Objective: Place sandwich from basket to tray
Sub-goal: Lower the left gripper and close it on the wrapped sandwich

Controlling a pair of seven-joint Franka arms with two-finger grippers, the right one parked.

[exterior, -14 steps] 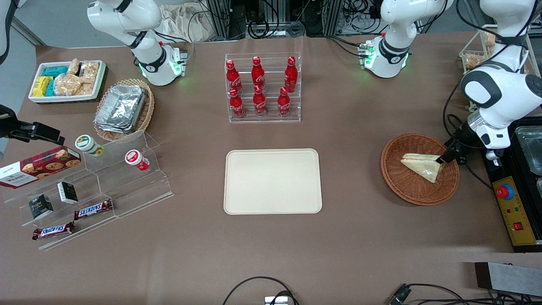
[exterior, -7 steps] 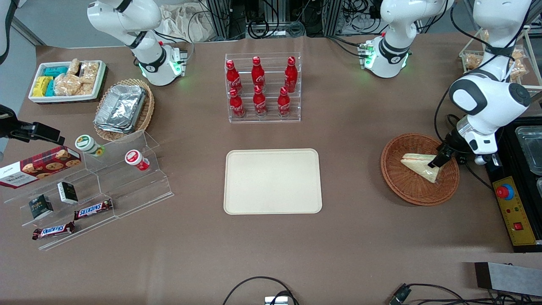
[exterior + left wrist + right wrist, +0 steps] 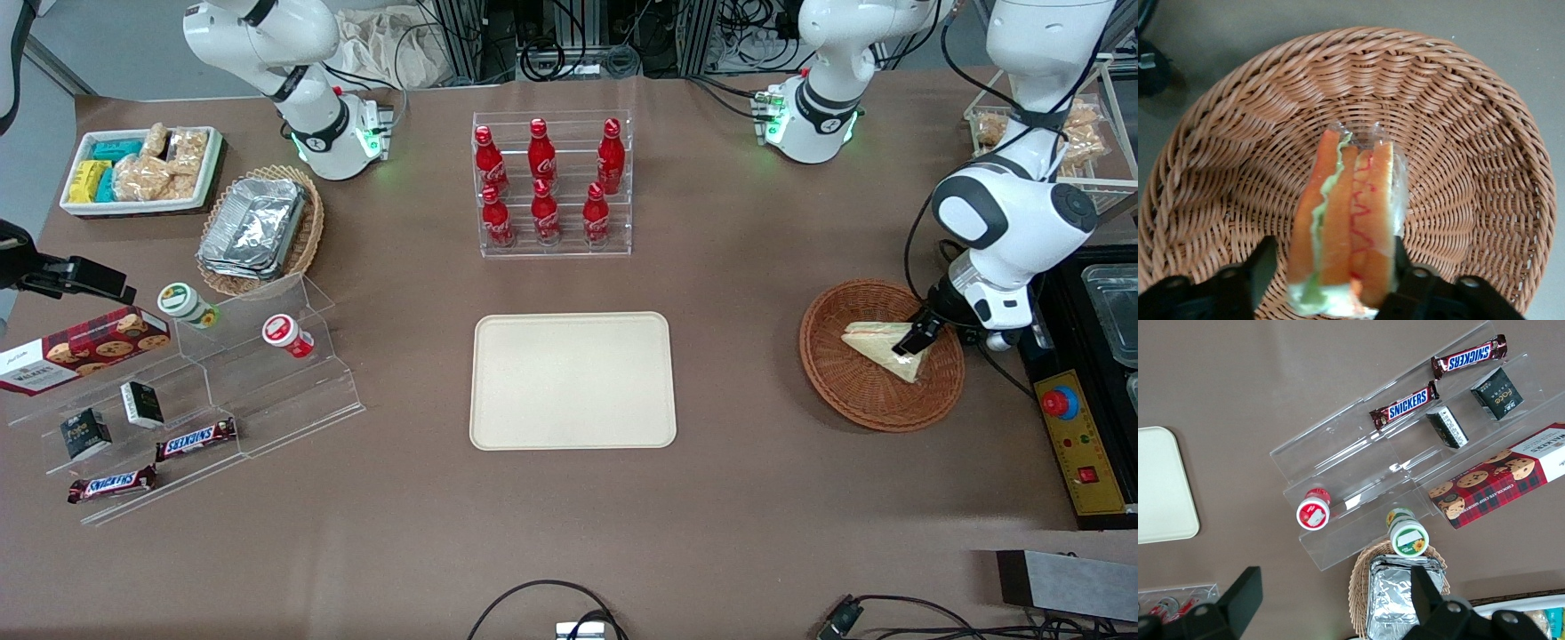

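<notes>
Six red bottles [image 3: 542, 182] in clear rack, foil containers [image 3: 253, 228], Snickers bars [image 3: 196, 438], cookie box [image 3: 84, 348]

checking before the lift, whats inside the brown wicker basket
Only the sandwich, standing on edge on the basket weave. The gripper has its jaws open on either side of it. The weave under the sandwich is covered.
</notes>
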